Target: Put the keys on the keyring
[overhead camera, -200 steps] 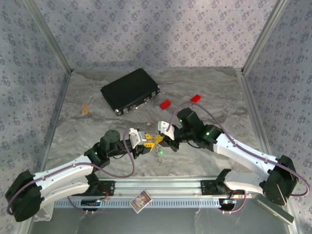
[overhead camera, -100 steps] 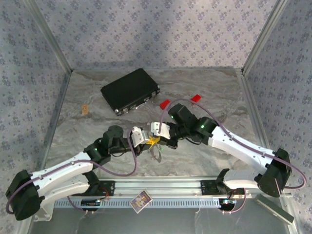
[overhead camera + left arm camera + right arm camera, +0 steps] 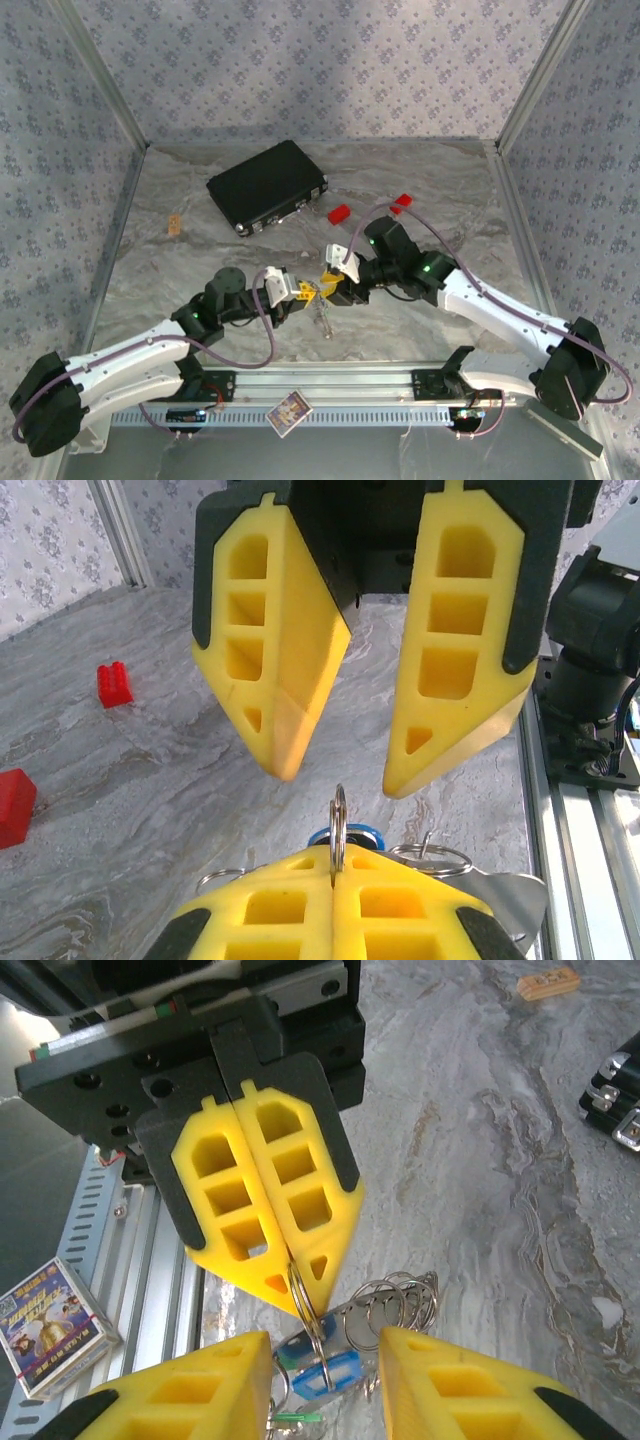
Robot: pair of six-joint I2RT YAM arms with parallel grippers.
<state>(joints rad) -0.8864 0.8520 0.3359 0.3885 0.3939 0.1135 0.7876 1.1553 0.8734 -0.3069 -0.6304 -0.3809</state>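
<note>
Black case and 2 red blocks well behind the keyring

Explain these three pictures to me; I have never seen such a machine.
Two robot arms are bolted at a table's near edge, each ending in a yellow two-finger gripper. One picture looks down from above; the other two come from cameras on the wrists. On the table lie a black case, two red blocks and a small tan piece; a card box sits by the front rail. The left gripper is shut on a thin keyring, with keys bunched just below. The right gripper faces it, open, holding nothing.
</note>
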